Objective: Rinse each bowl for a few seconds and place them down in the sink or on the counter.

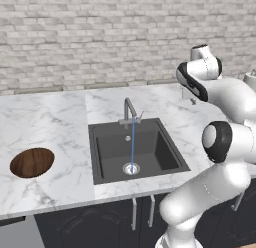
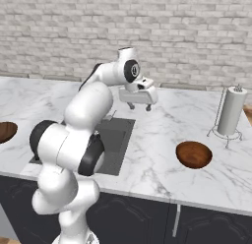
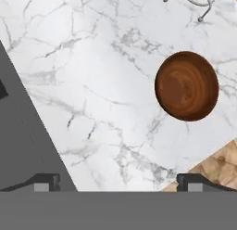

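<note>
Dark wood marks both bowls. The right bowl (image 2: 194, 154) sits on the marble desk (image 2: 147, 154), below and to the pincer's (image 2: 140, 106) right, near the front edge. The left bowl (image 1: 32, 162) lies well beyond the sink (image 1: 135, 149), far from the pincer. The pincer hangs wide and empty above bare desk, probably poised to descend on the right bowl. Water runs from the faucet (image 1: 130, 112). The paper towel holder (image 2: 230, 112) stands behind that bowl, apart, leaving open room.

Dark brown, grained wooden bowls (image 3: 186, 85) flank the dark grey sink (image 1: 135, 149) on the grey-veined white marble counter (image 2: 157, 154).
</note>
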Available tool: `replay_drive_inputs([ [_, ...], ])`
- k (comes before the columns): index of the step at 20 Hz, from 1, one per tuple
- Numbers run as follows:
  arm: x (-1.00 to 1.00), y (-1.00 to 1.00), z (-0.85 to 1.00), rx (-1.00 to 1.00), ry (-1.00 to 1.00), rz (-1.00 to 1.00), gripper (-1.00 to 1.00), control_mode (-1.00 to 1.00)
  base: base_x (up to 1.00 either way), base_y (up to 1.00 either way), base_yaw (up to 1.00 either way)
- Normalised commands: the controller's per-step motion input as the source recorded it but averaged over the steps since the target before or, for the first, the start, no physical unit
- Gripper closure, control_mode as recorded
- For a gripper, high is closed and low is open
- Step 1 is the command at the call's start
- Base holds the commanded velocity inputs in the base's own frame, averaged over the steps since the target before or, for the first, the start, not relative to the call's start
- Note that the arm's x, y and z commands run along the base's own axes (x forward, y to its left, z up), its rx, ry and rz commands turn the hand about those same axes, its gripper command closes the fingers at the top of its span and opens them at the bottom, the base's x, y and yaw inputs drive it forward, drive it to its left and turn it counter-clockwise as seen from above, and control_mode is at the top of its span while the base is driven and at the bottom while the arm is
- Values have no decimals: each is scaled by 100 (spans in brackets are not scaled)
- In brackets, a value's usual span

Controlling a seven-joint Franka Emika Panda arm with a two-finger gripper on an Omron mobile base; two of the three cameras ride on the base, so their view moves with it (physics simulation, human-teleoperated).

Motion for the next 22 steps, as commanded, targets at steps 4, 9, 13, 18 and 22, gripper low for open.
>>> replay_drive_inputs([
  [4,-55,-28,-1,-16,-1,24,-100,-100,0,0,0],
  [9,-31,-33,-1,-12,2,27,-100,-100,0,0,0],
  [13,-20,-36,-8,-8,6,30,-100,-100,0,0,0],
  [18,-2,-32,-16,-3,5,33,-100,-100,0,0,0],
  [22,0,-31,-6,0,0,32,-100,-100,0,0,0],
])
